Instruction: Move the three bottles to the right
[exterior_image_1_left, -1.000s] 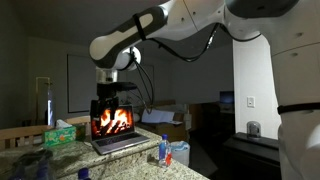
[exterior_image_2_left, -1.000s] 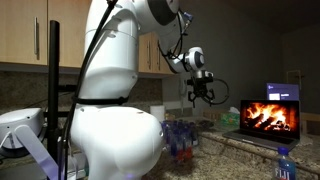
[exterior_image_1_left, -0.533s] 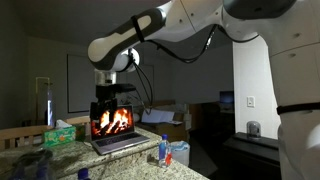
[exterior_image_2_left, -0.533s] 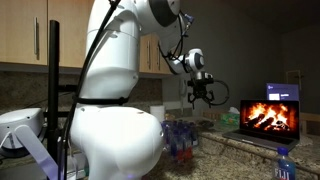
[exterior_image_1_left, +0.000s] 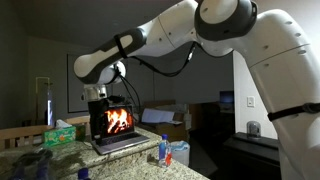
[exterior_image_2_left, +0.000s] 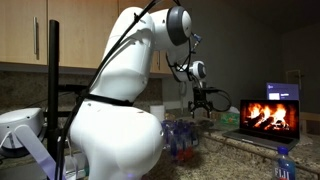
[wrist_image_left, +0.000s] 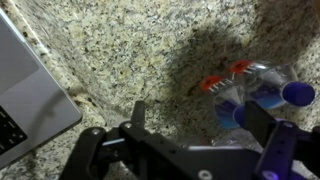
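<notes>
While upright, three bottles (exterior_image_2_left: 181, 140) clustered.

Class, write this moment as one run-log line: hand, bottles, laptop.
hand: open, empty, in the air above counter | three bottles: grouped on granite, untouched | laptop: open, fire on screen

The arm (exterior_image_1_left: 190, 40) now reaches further across the frame than a second ago, with its upper body swung into view. The gripper (exterior_image_1_left: 97, 95) sits lower and further left against the laptop (exterior_image_1_left: 118, 128). In an exterior view the gripper (exterior_image_2_left: 201, 100) hangs nearer the laptop (exterior_image_2_left: 268, 118).
</notes>
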